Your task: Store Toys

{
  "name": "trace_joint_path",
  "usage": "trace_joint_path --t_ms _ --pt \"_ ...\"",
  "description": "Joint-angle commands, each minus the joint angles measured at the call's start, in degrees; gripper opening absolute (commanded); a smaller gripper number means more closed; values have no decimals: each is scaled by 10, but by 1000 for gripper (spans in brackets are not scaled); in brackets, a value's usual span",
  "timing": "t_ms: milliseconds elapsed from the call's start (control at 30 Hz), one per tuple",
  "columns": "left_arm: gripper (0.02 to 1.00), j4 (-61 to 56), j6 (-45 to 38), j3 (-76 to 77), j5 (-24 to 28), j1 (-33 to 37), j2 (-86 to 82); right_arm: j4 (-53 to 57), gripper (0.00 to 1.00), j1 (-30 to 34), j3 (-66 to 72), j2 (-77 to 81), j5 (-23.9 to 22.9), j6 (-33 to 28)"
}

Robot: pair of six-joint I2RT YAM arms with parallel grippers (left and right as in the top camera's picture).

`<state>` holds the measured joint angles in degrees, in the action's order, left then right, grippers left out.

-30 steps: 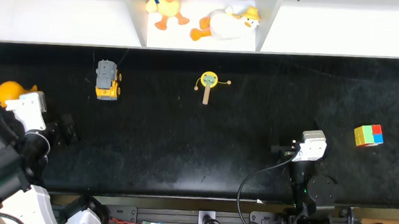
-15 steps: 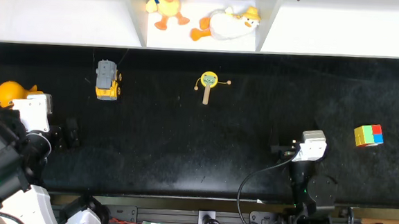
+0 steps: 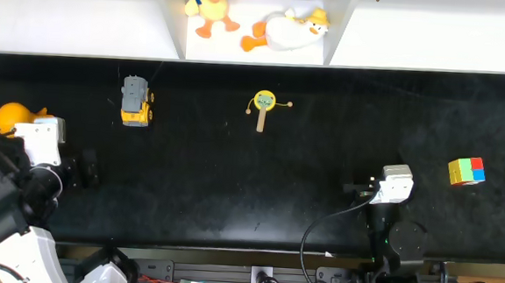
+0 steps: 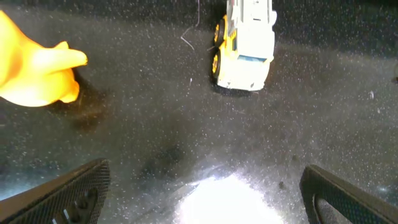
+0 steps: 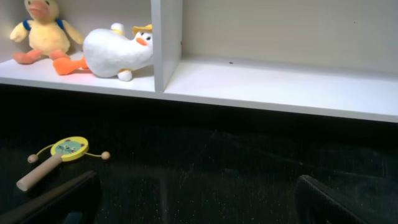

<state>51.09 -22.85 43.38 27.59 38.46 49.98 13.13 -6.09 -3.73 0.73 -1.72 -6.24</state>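
Two open claws, four toys on the black table, two on the white shelf.
Left claw has its fingers spread wide with nothing between them, near the table's left end; a rounded orange-yellow toy lies near it, and a grey-and-yellow toy truck sits farther toward the shelf. Right claw also gapes empty, facing the shelf. A wooden-handled rattle drum with a yellow-green face lies mid-table. A multicoloured cube sits well apart, near the right end. A yellow plush duck and a white plush duck occupy the shelf's middle compartment.
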Motion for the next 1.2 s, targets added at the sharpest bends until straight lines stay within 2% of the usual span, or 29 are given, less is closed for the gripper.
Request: trace_joint_path --t_ms 33,167,633,900,1100,1200 --pt "996 28 -32 40 -7 22 8 -1 993 -3 -1 -5 2 0" --pt "996 78 -73 72 -7 59 23 -1 996 -3 -2 -5 2 0" --pt "993 131 -96 181 -2 124 81 -1 996 -3 -2 -5 2 0" --pt "996 101 -151 186 -2 173 127 -1 993 -3 -2 -5 2 0" --pt "998 90 -248 186 -16 198 157 -1 996 -3 -2 -5 2 0" --pt "998 73 -253 186 -16 198 172 -1 996 -3 -1 -5 2 0"
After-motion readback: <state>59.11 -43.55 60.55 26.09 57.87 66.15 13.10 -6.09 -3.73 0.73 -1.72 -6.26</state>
